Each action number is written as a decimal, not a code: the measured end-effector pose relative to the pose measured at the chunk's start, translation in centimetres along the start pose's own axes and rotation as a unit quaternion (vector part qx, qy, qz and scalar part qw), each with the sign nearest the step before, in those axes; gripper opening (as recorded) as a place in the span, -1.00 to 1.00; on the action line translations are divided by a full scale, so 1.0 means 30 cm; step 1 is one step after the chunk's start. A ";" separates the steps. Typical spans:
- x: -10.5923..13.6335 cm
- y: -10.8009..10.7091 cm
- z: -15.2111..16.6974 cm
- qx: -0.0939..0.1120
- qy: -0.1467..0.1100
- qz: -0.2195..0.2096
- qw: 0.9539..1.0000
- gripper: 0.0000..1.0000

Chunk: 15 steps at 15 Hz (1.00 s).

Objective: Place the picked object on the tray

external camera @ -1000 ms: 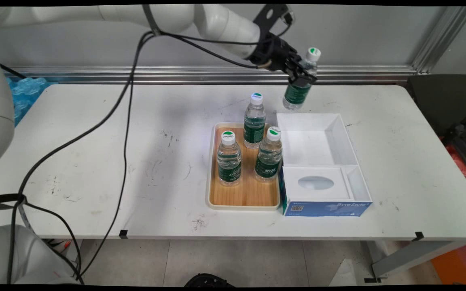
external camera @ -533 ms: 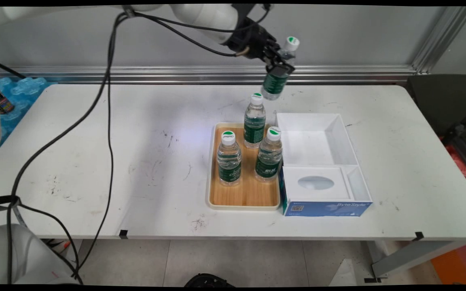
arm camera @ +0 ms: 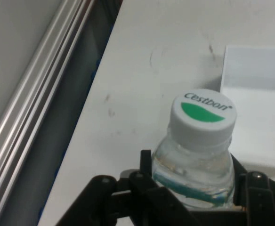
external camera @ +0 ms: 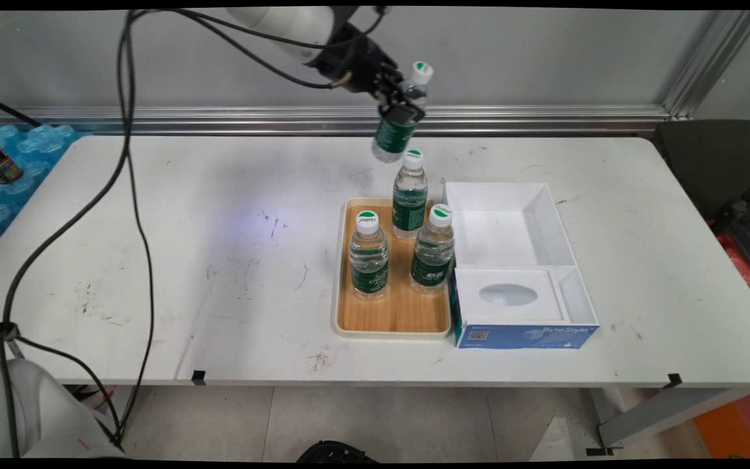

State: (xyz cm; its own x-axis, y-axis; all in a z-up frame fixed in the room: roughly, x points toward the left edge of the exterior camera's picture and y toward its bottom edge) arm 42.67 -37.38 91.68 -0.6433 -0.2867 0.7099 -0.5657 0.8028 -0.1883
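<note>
One white table [external camera: 153,215] carries one white divided box [external camera: 512,228], whose blue front wall is printed "Byte Style" with a QR code. Just left of the box, touching or nearly so, lies one wood-bottomed tray [external camera: 393,312] with a cream rim, and three water bottles stand upright in it: a rear bottle [external camera: 409,195], a left bottle [external camera: 368,254] and a right bottle [external camera: 432,251]. A fourth, the held bottle [external camera: 399,120], hangs tilted in the air above the table's far side, just up and left of the rear bottle. The gripper [external camera: 393,104] has its fingers pinching it below the neck. Its white cap [arm camera: 203,115] reads "Cestbon" over a green patch.
</note>
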 end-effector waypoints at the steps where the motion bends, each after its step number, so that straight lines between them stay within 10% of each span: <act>1: -0.016 0.001 -0.021 0.001 -0.006 -0.002 1.000 -1.00; 15: -0.259 0.111 -0.207 -0.016 -0.036 -0.043 0.998 -1.00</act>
State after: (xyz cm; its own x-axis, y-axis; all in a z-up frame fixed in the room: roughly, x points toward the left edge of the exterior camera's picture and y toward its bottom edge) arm 48.99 -29.24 89.74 -0.6290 -0.3917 0.6716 -0.6044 0.7897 -0.1054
